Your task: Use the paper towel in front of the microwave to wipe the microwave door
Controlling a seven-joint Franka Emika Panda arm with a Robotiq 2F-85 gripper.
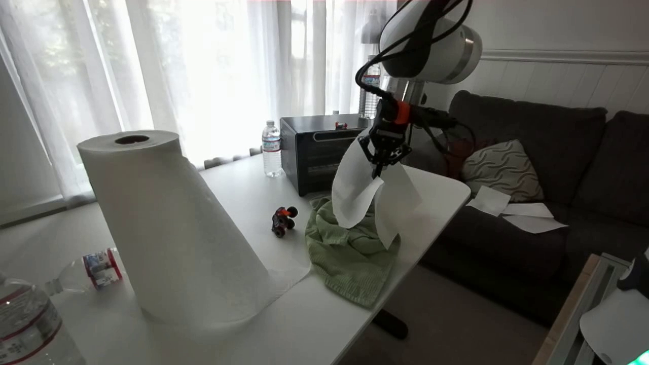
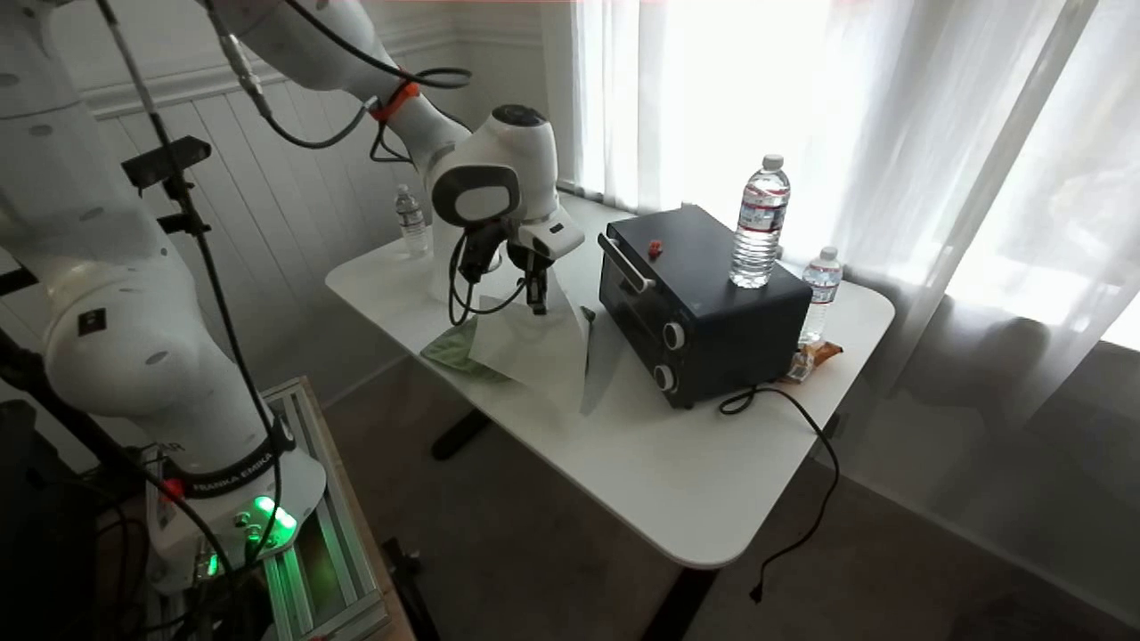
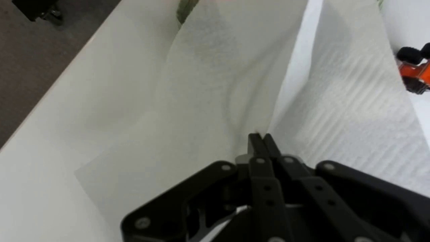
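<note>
I'm pinching the paper towel (image 1: pixel 355 195) between my fingers (image 3: pixel 257 148), tips pressing together, and it's hanging right of centre in an exterior view, hiding part of the green rag (image 1: pixel 350 268). Edges: the table (image 2: pixel 659 463) is running diagonally to a rounded corner at lower right in an exterior view, and a bare strip is showing between towel and microwave (image 2: pixel 739 338). Counting, I'm seeing four bottles (image 1: pixel 272 152), one paper roll (image 1: pixel 172 228), one rag, three white sheets (image 1: pixel 489 200) lying on the couch (image 1: pixel 537 121). The towel is covering part of the microwave door (image 1: pixel 324 159); the lower-left bottle is running out of frame; a toy car (image 3: pixel 413 70) is being cut off at the wrist view's right edge. I'm struggling to make out the small red thing (image 2: pixel 655 249) atop the microwave.
</note>
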